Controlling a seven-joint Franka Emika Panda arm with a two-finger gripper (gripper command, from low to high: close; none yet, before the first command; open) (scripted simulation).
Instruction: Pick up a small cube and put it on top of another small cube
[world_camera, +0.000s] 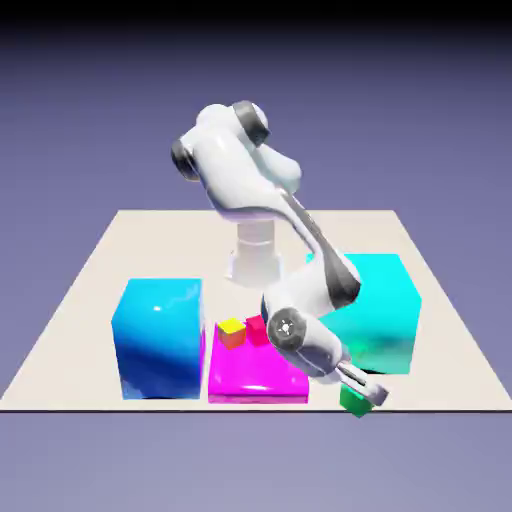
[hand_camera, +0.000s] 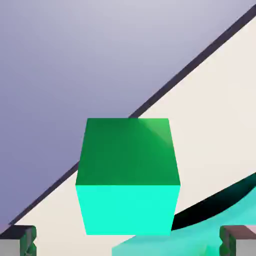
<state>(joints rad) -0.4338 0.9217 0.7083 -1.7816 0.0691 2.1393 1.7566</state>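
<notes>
Exterior view, lower right of frame: small green cube (world_camera: 353, 402) at the table's (world_camera: 90, 290) near edge, directly under the gripper (world_camera: 368, 393), just below the big cyan block (world_camera: 375, 310). Hand view, centre: green cube (hand_camera: 128, 175) dead ahead between both fingertips (hand_camera: 20, 239), which stand wide apart and clear of its sides; nothing held. Small red cube (world_camera: 258, 331) left of the gripper in the exterior view, on the magenta slab (world_camera: 255, 375) beside a small yellow cube (world_camera: 232, 330). Judgement: approach aligned; descent and closing remain.

Green cube (hand_camera: 128, 175), red cube (world_camera: 257, 331)
</notes>
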